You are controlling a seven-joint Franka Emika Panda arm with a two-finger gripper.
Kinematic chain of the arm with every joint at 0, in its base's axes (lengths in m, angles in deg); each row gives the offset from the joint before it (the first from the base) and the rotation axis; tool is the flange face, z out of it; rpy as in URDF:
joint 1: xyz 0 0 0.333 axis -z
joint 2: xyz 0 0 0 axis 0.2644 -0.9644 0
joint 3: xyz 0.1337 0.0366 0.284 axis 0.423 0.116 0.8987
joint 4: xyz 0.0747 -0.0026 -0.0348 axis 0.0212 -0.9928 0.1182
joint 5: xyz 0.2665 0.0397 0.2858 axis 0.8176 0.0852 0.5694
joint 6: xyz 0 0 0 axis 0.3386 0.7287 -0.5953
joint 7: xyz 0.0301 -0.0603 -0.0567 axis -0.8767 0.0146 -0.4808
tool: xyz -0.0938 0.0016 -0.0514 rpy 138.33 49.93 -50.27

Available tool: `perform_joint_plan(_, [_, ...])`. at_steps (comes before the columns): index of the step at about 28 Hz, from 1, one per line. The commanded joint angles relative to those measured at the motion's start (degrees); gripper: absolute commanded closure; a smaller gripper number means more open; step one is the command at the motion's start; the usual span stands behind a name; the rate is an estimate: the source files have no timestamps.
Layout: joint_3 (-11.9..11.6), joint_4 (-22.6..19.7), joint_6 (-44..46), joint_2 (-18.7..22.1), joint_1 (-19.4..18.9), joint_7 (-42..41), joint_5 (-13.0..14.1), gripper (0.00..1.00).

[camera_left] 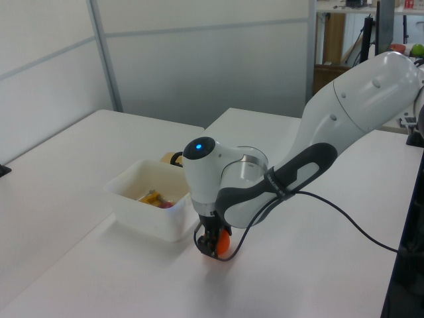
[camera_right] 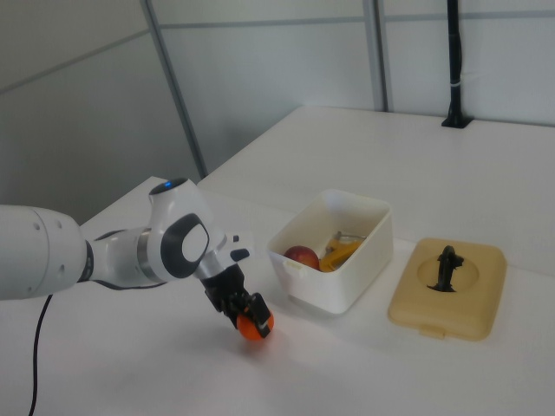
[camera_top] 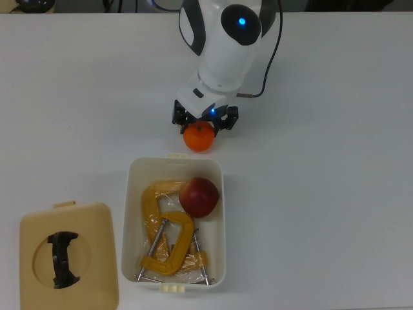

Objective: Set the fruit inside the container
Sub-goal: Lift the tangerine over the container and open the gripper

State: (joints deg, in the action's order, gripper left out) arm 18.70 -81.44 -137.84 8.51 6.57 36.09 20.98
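Two fruits show in the top view. Going from the top view's left: a tan lid [camera_top: 69, 255] with a black handle lies flat on the white desk [camera_top: 335, 194], right beside the container. Next comes the cream container [camera_top: 173, 221], holding yellow clamps [camera_top: 166, 242] and the red apple [camera_top: 199, 197] near its upper right corner. Just above the container's short end, outside it, the orange [camera_top: 199, 137] sits on the desk. The arm [camera_top: 226, 45] reaches down over it, and the gripper [camera_top: 204, 121] straddles the orange, its fingers [camera_top: 178, 116] closed against either side of the fruit, grasping it.
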Motion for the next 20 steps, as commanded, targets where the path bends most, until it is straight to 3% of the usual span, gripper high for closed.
perform_joint_plan(1, [-0.1,1.9,-0.4,3.3,-0.1,2.0,-0.4,1.00])
perform_joint_plan(5, [-0.3,5.6,-0.4,3.7,0.1,1.7,3.7,1.00])
perform_joint_plan(13, [-1.9,13.6,-0.5,2.9,1.3,2.8,9.2,1.00])
perform_joint_plan(20, [-4.1,19.3,-1.3,-1.0,1.6,8.5,9.2,1.00])
